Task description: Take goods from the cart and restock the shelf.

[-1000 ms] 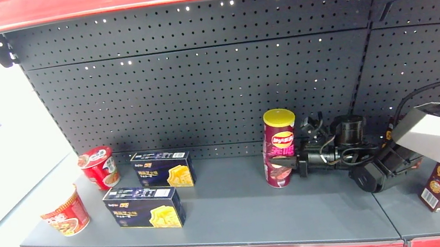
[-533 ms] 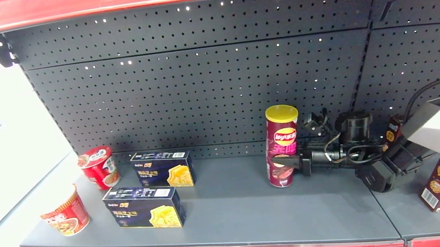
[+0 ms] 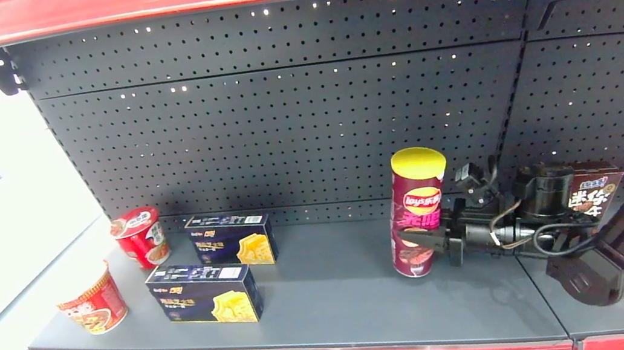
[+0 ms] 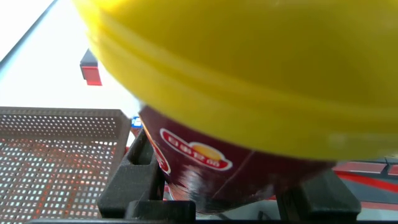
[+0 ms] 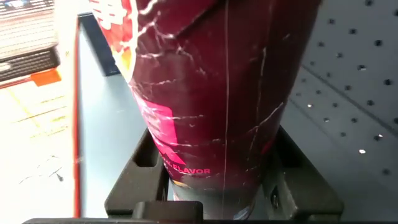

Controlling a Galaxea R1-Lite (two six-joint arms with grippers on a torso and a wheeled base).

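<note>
now | right gripper (image 3: 417,240) clamped on chips can (image 3: 422,208), shifted rightward | left gripper (image 4: 219,196) clamps second can (image 4: 236,68)

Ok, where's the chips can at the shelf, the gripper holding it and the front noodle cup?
chips can (image 3: 422,208), head view, dark red side under the lid.
right gripper (image 3: 419,239), head view, midway between fingertips.
front noodle cup (image 3: 93,303), head view, red wall.

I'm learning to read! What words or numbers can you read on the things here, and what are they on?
"FLAVOR": on the can, low on its side, in the right wrist view.
Logo on the same can, head view: too small to read.
Logo on the other can: blurred.
Blue boxes: print too small.
Cups: print blurred.
Brown boxes: big characters, not clear enough to read.
No clear numbers.
</note>
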